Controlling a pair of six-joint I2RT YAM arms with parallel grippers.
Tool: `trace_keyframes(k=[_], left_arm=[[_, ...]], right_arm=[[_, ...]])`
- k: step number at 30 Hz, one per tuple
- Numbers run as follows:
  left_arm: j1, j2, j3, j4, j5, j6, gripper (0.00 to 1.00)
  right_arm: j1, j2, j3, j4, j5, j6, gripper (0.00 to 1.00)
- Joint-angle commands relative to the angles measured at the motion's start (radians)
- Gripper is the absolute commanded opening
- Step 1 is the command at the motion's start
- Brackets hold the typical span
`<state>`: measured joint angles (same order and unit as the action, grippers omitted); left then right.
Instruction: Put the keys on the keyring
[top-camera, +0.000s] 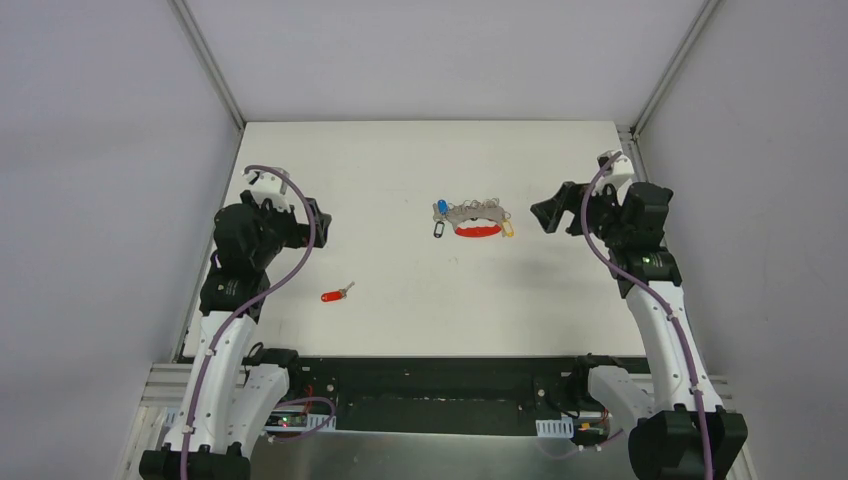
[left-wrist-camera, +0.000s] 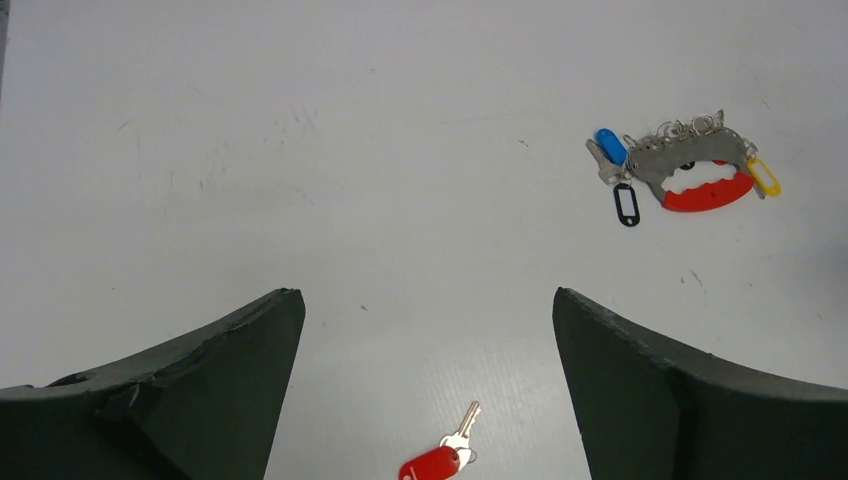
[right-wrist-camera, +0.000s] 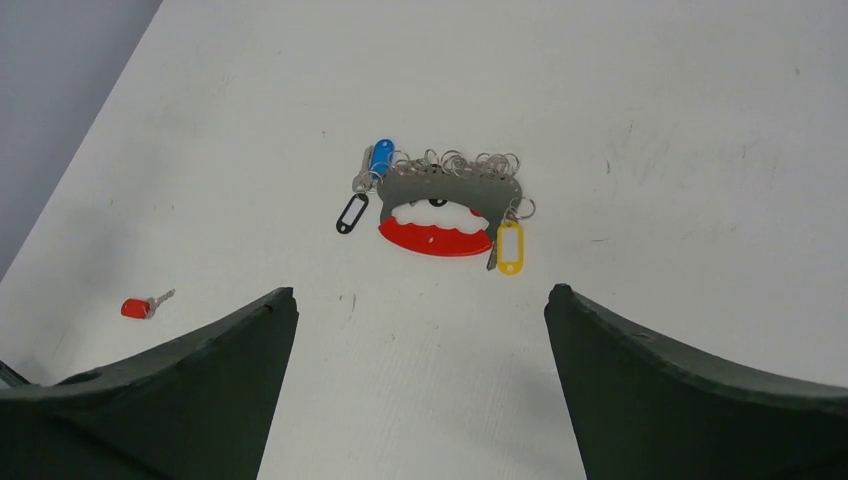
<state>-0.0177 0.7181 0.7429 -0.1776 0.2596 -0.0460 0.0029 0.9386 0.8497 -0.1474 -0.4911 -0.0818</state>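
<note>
A red-headed key (top-camera: 336, 295) lies alone on the white table, left of centre; in the left wrist view it (left-wrist-camera: 440, 458) lies at the bottom edge between the fingers, and it shows small in the right wrist view (right-wrist-camera: 140, 306). The keyring (top-camera: 473, 220), grey rings on a grey curved band with a red grip, with blue, black and yellow tags, lies mid-table (left-wrist-camera: 690, 172) (right-wrist-camera: 440, 207). My left gripper (top-camera: 318, 222) is open and empty, above and left of the red key. My right gripper (top-camera: 548, 212) is open and empty, right of the keyring.
The white table (top-camera: 430, 310) is bounded by grey walls at the left, back and right. A black base rail (top-camera: 430, 385) with the arm mounts runs along the near edge.
</note>
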Motion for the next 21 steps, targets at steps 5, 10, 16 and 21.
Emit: trace_keyframes(k=[5, 10, 16, 21], left_arm=[[0.007, 0.012, 0.007, -0.003, 0.026, -0.011, 1.0], [0.007, 0.049, 0.053, -0.082, -0.015, 0.003, 1.0], [-0.002, 0.121, 0.155, -0.251, 0.108, 0.168, 1.0], [-0.018, 0.167, 0.154, -0.284, 0.124, 0.203, 1.0]], right_arm=[[-0.004, -0.009, -0.013, -0.006, -0.051, -0.053, 0.98], [-0.004, 0.014, 0.012, -0.036, -0.077, -0.087, 0.98], [0.058, 0.113, 0.089, -0.082, -0.003, -0.141, 0.98], [0.193, 0.28, 0.217, -0.101, 0.241, -0.182, 0.98]])
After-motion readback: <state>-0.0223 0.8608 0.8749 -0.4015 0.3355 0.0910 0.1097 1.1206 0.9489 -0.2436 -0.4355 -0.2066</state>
